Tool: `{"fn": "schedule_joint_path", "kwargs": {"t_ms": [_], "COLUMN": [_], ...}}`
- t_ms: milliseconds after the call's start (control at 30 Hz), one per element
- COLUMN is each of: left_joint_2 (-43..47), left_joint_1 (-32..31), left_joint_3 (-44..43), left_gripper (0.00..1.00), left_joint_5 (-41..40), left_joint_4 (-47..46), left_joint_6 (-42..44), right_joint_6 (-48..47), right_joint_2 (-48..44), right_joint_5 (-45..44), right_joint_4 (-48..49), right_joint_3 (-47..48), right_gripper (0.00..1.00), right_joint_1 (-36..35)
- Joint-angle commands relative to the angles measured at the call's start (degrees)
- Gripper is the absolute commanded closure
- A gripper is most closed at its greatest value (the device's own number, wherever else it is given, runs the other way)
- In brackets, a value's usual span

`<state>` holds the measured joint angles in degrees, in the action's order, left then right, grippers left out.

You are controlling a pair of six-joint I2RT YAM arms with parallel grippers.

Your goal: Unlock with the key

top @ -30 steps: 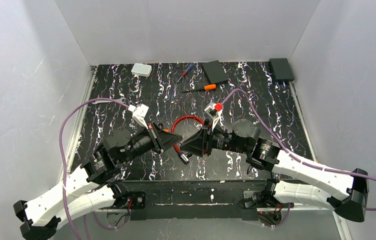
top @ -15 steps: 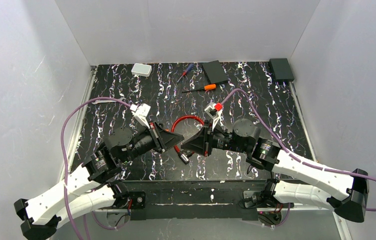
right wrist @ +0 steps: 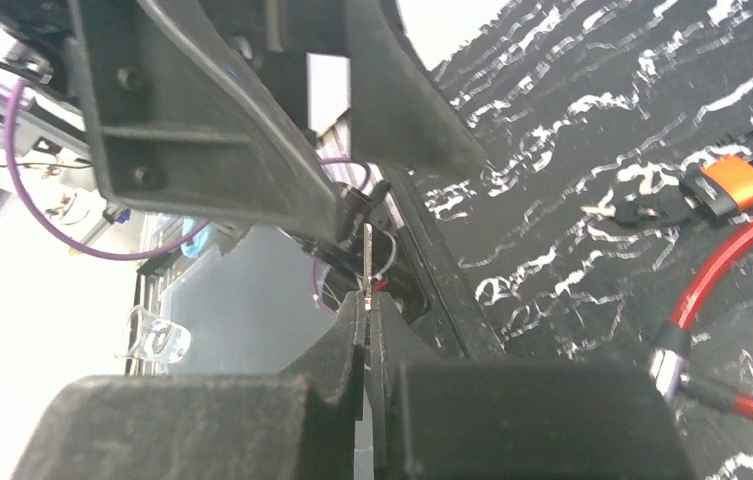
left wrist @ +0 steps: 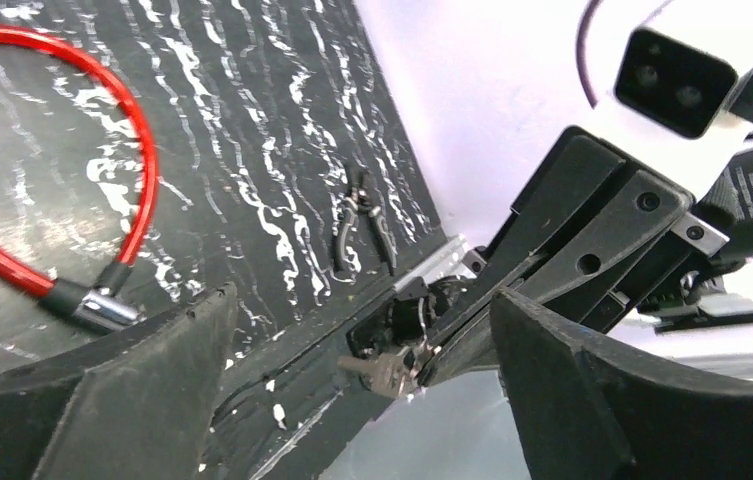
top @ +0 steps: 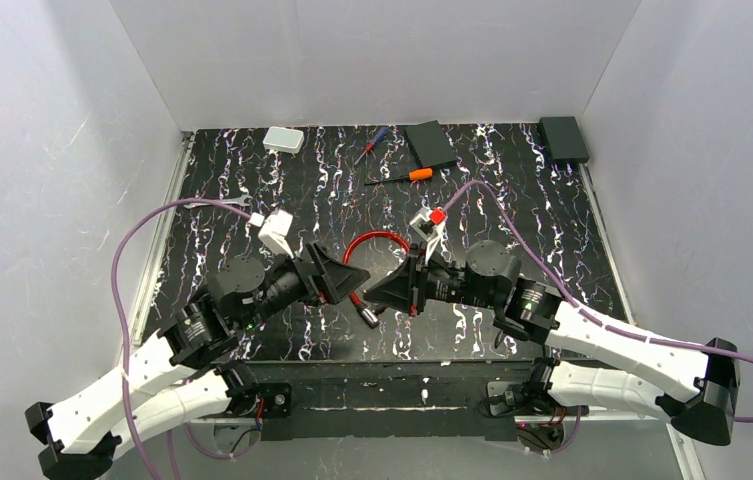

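Note:
The key (left wrist: 384, 372) is pinched in my right gripper (left wrist: 430, 352), which is shut, and its silvery bit points toward my left gripper (left wrist: 364, 295). The left gripper stands open around the key with a gap on both sides. In the right wrist view the key (right wrist: 366, 255) shows edge-on above the right gripper (right wrist: 365, 303). In the top view the left gripper (top: 357, 274) and right gripper (top: 374, 291) meet tip to tip above the red cable lock (top: 377, 238). The cable's metal lock end (left wrist: 102, 306) lies on the mat.
An orange-and-black piece (right wrist: 731, 186) with small black keys (right wrist: 652, 210) lies on the mat beside the cable. At the back are an orange-handled screwdriver (top: 407, 176), a small screwdriver (top: 372, 145), a white box (top: 283, 139) and two black boxes (top: 429, 142) (top: 563, 138). White walls enclose the mat.
My left gripper has opened and let go of the key. My right gripper has shut on the key. The left arm has shifted slightly.

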<state>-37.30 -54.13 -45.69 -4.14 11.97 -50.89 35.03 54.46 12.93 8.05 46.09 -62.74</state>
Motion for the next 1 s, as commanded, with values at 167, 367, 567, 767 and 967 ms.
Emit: {"fn": "schedule_joint_path", "kwargs": {"t_ms": [167, 367, 567, 767, 967], "left_joint_2": [3.62, -8.98, -10.66, -13.39, -22.44], "left_joint_1": [0.14, 0.08, 0.08, 0.07, 0.87], "left_joint_3": [-0.41, -7.35, -1.29, 2.01, 2.31], "left_gripper": [0.02, 0.02, 0.02, 0.04, 0.06], "left_joint_5": [-12.33, -13.92, 9.42, 16.2, 17.9], "left_joint_4": [12.83, 22.4, 14.45, 14.71, 18.58], "left_joint_6": [17.37, 39.44, 65.06, 89.46, 105.28], "right_joint_6": [4.85, 8.08, 9.97, 10.19, 11.05], "right_joint_2": [-4.51, -5.4, -6.53, -8.82, -11.18], "right_joint_5": [-6.25, -7.12, -4.77, -3.66, -2.97], "right_joint_4": [-10.55, -16.97, -19.74, -21.65, -21.67], "right_joint_3": [-4.49, -7.58, -8.6, -9.94, -12.37], "right_gripper": [0.99, 0.99, 0.99, 0.99, 0.99], "right_joint_1": [4.9, 9.63, 12.55, 13.23, 13.51]}}
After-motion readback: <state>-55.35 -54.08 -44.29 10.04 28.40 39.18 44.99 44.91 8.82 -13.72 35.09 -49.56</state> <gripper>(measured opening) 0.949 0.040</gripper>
